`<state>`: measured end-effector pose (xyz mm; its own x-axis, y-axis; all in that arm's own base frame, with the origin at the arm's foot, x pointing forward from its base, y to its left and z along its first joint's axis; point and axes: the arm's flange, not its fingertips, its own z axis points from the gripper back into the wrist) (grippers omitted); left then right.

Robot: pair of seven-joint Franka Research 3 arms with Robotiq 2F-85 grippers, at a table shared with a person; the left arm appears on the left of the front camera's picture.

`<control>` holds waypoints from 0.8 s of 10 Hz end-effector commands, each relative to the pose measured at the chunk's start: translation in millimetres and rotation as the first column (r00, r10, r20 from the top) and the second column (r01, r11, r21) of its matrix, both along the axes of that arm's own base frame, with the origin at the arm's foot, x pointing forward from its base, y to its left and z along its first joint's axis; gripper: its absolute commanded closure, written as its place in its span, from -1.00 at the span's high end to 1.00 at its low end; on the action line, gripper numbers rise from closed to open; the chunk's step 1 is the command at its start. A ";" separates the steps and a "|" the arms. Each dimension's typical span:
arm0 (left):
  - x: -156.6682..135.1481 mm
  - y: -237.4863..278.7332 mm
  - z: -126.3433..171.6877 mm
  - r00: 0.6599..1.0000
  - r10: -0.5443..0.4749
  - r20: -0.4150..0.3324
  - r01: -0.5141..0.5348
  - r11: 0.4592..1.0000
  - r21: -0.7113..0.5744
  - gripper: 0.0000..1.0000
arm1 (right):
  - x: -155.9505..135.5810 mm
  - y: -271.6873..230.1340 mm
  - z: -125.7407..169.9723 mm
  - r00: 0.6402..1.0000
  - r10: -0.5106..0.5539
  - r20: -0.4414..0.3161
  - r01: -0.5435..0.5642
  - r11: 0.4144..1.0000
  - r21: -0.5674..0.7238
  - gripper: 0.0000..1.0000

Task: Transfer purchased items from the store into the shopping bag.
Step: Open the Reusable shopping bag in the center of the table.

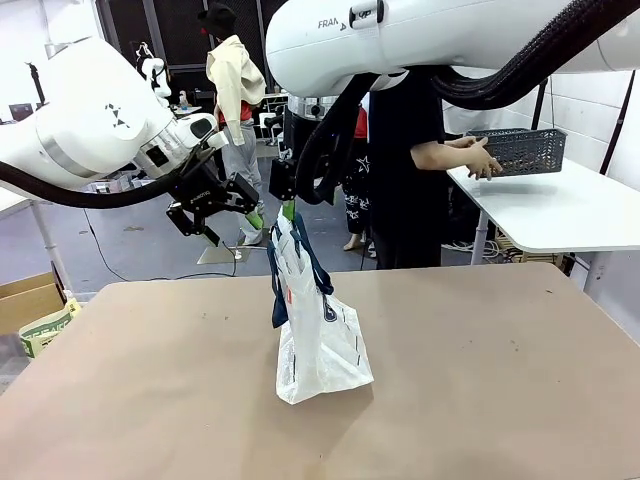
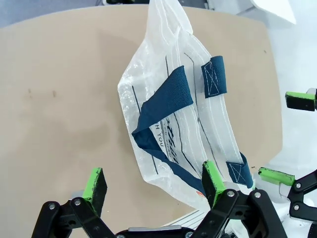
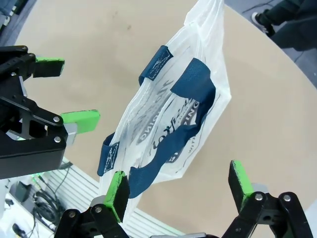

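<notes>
Above the counter (image 1: pixel 480 380), the left gripper (image 2: pixel 154 179) and right gripper (image 3: pixel 178 182) flank the upright shopping bag (image 1: pixel 320 340), both wide open and empty, the right one nearer its handles.

Basket (image 1: pixel 520 150) contents unreadable (too distant); person (image 1: pixel 400 150) upper body hidden behind right arm (image 1: pixel 420 40); bag (image 1: pixel 320 350) print broken by folds.

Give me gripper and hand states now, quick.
Left gripper: open, holding nothing.
Right gripper: open, holding nothing.
Person's hand: on the basket.

Glossy white arms (image 1: pixel 95 120), black ribbed cable hoses (image 1: pixel 520 65), "FRAN" lettering (image 1: pixel 332 23); black left gripper (image 2: pixel 154 181), right gripper (image 3: pixel 179 186), green pads (image 2: pixel 96 183), silver screws (image 2: pixel 77 202).
</notes>
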<state>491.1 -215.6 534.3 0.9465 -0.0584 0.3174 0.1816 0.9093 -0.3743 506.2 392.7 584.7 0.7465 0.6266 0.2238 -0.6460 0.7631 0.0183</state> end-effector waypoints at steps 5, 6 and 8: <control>20.0 -12.4 -1.3 0.999 -0.026 -0.025 0.024 0.998 -0.054 1.00 | 8.5 -0.9 -10.2 0.998 -0.067 0.005 0.067 0.998 0.001 1.00; 10.5 -12.0 -1.9 0.999 -0.030 -0.032 0.028 0.998 -0.050 1.00 | 26.2 -0.4 -14.9 0.997 -0.075 -0.015 0.075 0.997 0.010 1.00; -12.2 -7.3 2.3 1.000 -0.011 -0.022 0.010 0.999 -0.033 1.00 | 49.3 -2.3 -20.4 0.995 -0.090 -0.048 0.090 0.996 0.010 1.00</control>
